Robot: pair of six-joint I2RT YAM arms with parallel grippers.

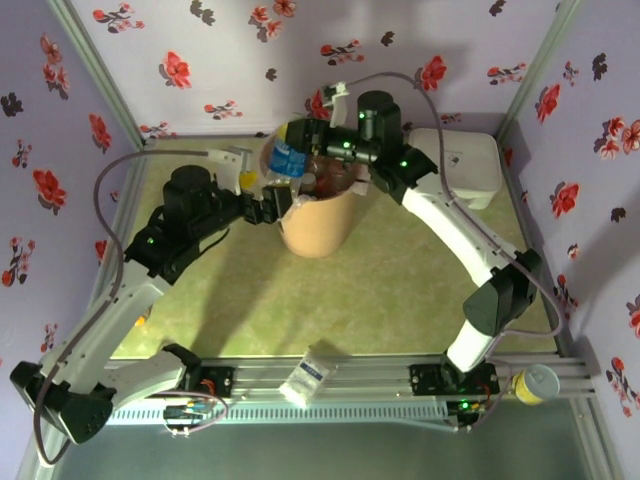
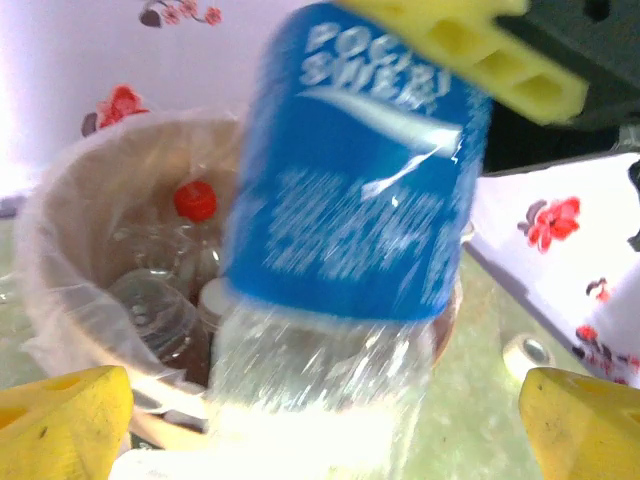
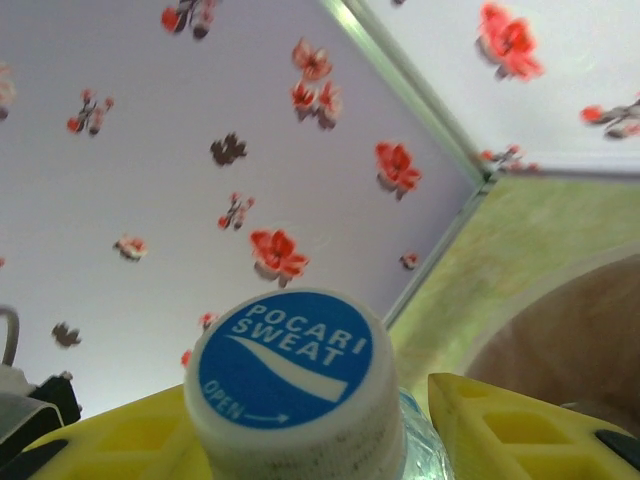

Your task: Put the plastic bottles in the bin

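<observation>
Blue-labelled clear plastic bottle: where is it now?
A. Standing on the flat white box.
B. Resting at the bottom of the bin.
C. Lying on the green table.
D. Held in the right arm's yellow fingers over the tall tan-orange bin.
D: the right wrist view shows the right arm's yellow fingers on either side of the cap of the blue-labelled clear plastic bottle, and the top view shows it above the tall tan-orange bin.
</observation>
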